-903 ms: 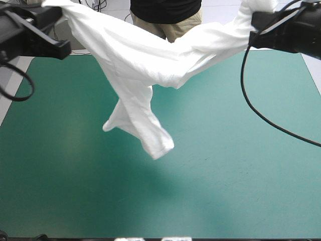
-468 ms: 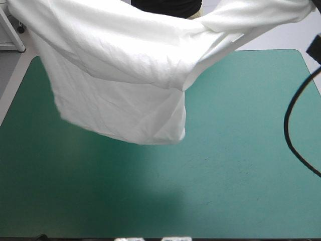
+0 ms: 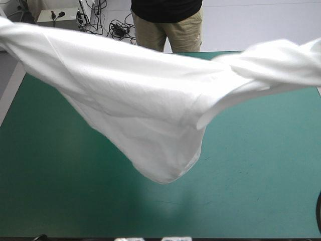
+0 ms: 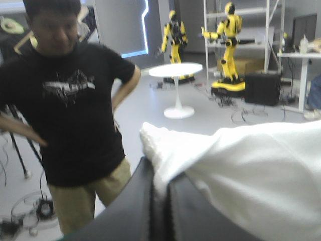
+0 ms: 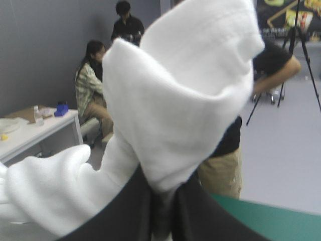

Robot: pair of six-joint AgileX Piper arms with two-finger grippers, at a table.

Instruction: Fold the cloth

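White T-shirt (image 3: 150, 115) hung twisted; now we stretch it wide over the counter (image 3: 251, 191), sagging toward 6 o'clock. Left end effector (image 4: 161, 187) and right end effector (image 5: 163, 201) both pinch it, ready for laying flat.

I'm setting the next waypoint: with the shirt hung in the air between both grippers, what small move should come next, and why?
Probably lower both arms together, holding their spacing. The left gripper and right gripper are each shut on the T-shirt, which spans the air between them, its middle sagging above the teal-green cover. Lowering should lay it down for spreading.
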